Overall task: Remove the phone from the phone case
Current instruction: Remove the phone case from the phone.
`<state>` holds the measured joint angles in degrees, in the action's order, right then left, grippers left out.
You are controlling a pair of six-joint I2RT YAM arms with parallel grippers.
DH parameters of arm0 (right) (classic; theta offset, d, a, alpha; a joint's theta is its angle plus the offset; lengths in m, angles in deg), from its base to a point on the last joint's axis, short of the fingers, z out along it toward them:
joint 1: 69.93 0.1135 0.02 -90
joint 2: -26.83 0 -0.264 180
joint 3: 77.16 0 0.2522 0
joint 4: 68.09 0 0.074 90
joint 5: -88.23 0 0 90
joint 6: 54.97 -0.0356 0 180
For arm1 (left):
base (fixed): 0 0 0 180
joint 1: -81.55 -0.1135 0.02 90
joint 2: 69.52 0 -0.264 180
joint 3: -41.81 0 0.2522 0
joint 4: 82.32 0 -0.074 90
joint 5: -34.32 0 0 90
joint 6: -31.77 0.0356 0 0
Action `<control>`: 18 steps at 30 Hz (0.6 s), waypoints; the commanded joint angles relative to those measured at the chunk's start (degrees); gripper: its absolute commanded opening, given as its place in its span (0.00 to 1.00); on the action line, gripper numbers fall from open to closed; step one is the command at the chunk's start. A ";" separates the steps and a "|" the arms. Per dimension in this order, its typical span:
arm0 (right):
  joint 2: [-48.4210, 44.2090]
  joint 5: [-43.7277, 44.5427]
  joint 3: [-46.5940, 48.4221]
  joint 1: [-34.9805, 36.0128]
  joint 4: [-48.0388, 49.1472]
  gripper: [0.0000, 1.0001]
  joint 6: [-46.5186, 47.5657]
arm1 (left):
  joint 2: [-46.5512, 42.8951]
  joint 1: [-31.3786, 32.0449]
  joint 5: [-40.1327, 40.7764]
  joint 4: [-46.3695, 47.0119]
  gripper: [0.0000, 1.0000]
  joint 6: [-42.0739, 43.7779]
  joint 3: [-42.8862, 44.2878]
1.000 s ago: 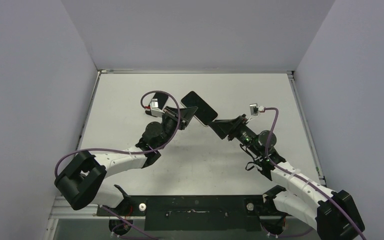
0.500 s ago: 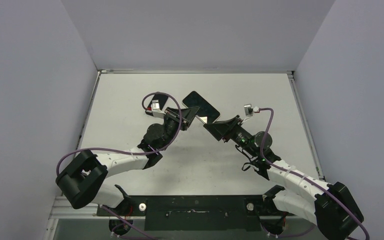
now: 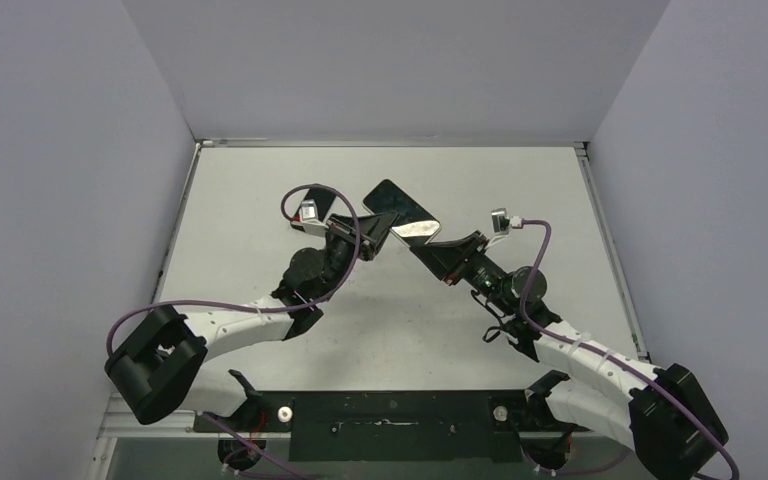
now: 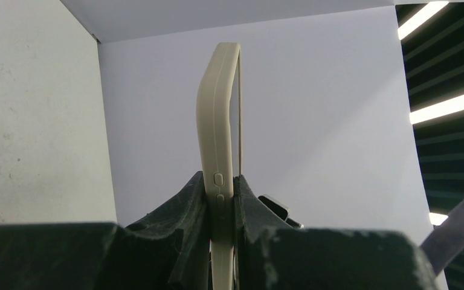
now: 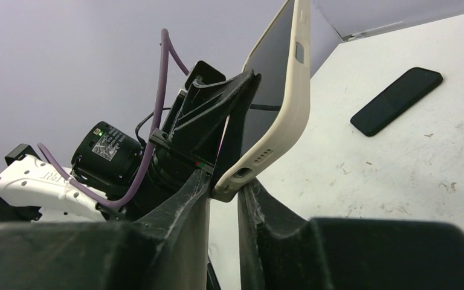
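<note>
A beige phone case (image 4: 214, 121) with the dark-screened phone (image 3: 400, 208) in it is held up above the table between both arms. My left gripper (image 4: 220, 178) is shut on the case's long side, at its side buttons, with the case standing upright out of the fingers. My right gripper (image 5: 225, 179) is shut on the case's bottom corner (image 5: 241, 172), by the port holes. In the right wrist view the phone's screen (image 5: 272, 66) faces the left arm. In the top view, the left gripper (image 3: 378, 232) is at the phone's long left side and the right gripper at its near end.
A separate black phone (image 5: 397, 101) lies flat on the white table (image 3: 260, 190) beyond the held case, towards the back corner. White walls (image 3: 390, 70) close the table in at the back and both sides. The left arm's purple cable (image 5: 157, 103) loops near the case.
My right gripper has moved up and left to the case's bottom end and closed its jaws on it. The left gripper kept its hold and barely shifted.
</note>
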<state>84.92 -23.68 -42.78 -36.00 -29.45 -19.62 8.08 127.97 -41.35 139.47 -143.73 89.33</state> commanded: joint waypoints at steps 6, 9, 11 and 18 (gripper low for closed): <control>-1.63 -3.29 1.40 0.33 3.86 0.00 15.50 | -3.33 -2.11 -7.93 -1.92 0.00 -3.11 1.68; -1.09 -5.23 2.14 0.35 3.66 0.00 18.87 | -3.77 -2.95 -9.93 -2.12 0.00 -3.79 1.15; -0.60 -6.61 2.80 0.34 3.04 0.00 21.24 | -4.41 -3.66 -11.07 -3.21 0.00 -3.61 1.13; 1.52 -8.45 4.71 0.34 -0.17 0.00 28.53 | -5.30 -5.96 -15.15 -4.16 0.00 -3.78 1.36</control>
<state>85.55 -30.59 -40.99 -35.61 -29.69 -1.88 4.89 123.33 -51.76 133.81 -147.27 89.31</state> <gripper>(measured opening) 0.215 0.131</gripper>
